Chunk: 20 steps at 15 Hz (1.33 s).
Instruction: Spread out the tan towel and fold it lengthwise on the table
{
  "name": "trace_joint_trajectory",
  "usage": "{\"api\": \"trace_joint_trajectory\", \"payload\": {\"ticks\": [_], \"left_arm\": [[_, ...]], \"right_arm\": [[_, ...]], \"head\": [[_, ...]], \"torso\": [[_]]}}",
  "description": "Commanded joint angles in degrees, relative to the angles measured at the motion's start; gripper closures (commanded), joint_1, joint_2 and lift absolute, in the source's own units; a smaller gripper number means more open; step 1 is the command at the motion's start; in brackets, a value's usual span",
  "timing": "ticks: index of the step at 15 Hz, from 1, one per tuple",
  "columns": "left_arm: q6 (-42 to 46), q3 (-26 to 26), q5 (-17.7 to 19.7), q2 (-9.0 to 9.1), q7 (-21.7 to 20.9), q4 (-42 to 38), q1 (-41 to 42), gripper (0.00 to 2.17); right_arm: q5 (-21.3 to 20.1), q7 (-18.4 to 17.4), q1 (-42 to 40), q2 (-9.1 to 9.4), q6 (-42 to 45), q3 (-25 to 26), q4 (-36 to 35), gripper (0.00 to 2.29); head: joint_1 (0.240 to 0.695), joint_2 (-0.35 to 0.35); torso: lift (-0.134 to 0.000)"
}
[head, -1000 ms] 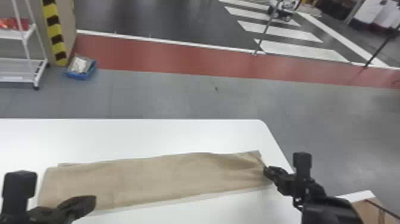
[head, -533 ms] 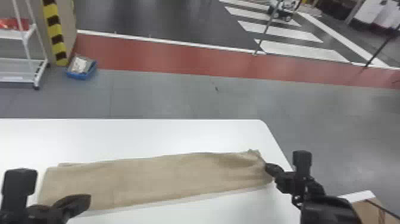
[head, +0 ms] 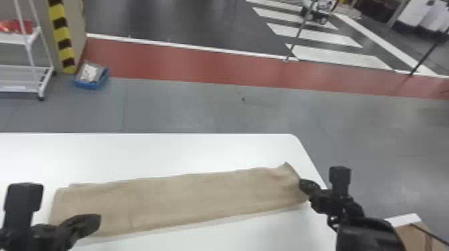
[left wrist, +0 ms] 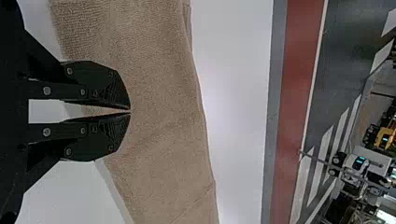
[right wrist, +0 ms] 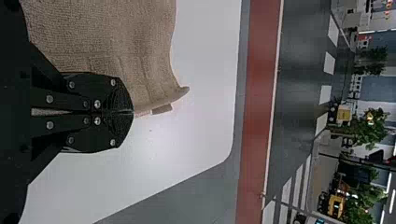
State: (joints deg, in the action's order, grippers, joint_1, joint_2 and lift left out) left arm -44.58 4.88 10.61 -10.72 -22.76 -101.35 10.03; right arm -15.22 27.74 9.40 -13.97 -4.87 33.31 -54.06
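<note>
The tan towel lies as a long, narrow folded strip across the white table, its right end slightly rumpled with a raised far corner. At that end, my right gripper is at the short edge; in the right wrist view the right gripper is shut on the border of the towel. My left gripper is over the near side of the towel's left part. Seen from the left wrist, the left gripper has its tips together above the towel, with no cloth visibly pinched.
The white table has its rounded far right corner just beyond the towel's right end. A cardboard box stands low at the right. On the floor farther off are a blue bin and a white rack.
My right gripper has shifted slightly away from the robot, and the towel's right end has moved with it, its far corner rising. My left gripper has drifted a little to the left.
</note>
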Motion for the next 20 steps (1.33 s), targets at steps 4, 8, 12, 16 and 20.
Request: {"api": "trace_joint_trajectory", "payload": {"ticks": [4,8,12,16,20], "left_arm": [[-0.21,-0.92,0.28,-0.09,0.09,1.86,-1.51,0.99],[2.78,-0.57,0.11,0.00,0.09,3.62,-1.60,0.99],[6.47,0.92,-0.16,0.08,1.49,5.55,-1.86,0.99],[8.05,-0.04,0.28,-0.09,1.49,6.08,-3.44,0.68],[3.31,-1.54,-0.16,-0.09,1.67,9.86,-8.54,0.53]], "right_arm": [[0.20,-0.93,-0.79,1.75,-0.02,0.71,-2.01,0.05],[1.95,-0.84,-3.60,3.60,-1.60,2.11,-8.08,0.05],[4.68,0.92,-5.01,3.95,-5.99,3.17,-11.33,0.05],[5.82,8.56,-4.30,3.16,-5.64,4.84,-12.65,0.05],[3.10,9.97,-2.11,1.49,-5.82,3.61,-12.39,0.05]], "head": [[0.695,-0.350],[0.695,-0.350],[0.695,-0.350],[0.695,-0.350],[0.695,-0.350]], "torso": [[0.000],[0.000],[0.000],[0.000],[0.000]]}}
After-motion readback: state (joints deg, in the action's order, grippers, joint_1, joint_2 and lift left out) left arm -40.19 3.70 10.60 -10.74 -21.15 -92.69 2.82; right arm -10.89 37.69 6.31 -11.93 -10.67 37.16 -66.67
